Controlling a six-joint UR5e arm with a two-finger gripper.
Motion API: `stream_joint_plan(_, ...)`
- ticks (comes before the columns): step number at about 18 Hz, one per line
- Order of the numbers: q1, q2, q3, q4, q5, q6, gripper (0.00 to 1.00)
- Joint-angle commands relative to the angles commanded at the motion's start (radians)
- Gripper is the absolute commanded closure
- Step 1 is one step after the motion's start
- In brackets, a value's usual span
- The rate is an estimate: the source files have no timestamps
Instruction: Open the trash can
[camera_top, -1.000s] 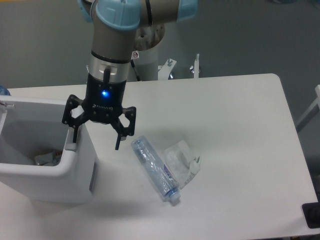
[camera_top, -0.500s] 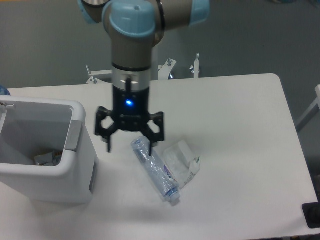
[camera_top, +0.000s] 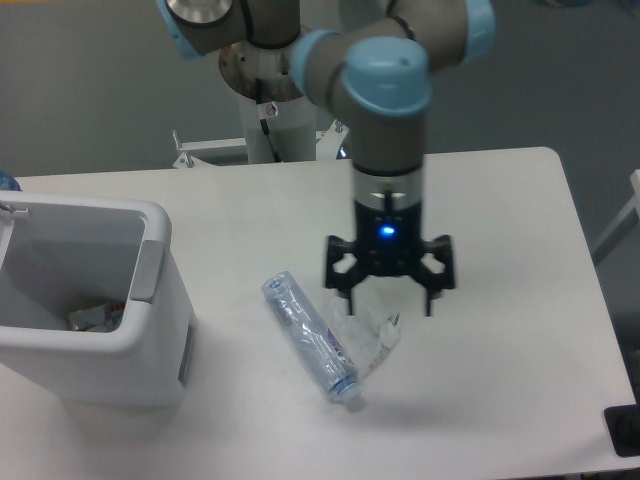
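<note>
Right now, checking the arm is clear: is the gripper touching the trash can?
Apart. The camera shows table between the gripper and the trash can.

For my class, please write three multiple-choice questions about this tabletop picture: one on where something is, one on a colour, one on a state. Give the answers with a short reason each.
1. Where does the trash can stand on the table?
A. far right edge
B. left side
C. centre

2. What colour is the light on the gripper?
A. blue
B. red
C. green

3. What state is the trash can in?
A. lid shut flat
B. tipped on its side
C. open, with its inside showing

Answers:
1. B, since the white bin sits at the picture's left edge, away from the plastic bottle.
2. A, since a blue dot glows on the gripper's black body.
3. C, since its hollow inside shows, with some scraps at the bottom.
</note>
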Motion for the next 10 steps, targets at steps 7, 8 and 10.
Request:
stream_joint_plan(7, 0.012, -0.008, -0.021, -0.020, 0.086, 0.260, 0.00)
stream_joint_plan(8, 0.011, -0.008, -0.028, -0.020, 0.098, 0.264, 0.00)
stream_joint_plan(10, 0.009, -0.006, -0.040, -0.018, 0.100, 0.263, 0.00)
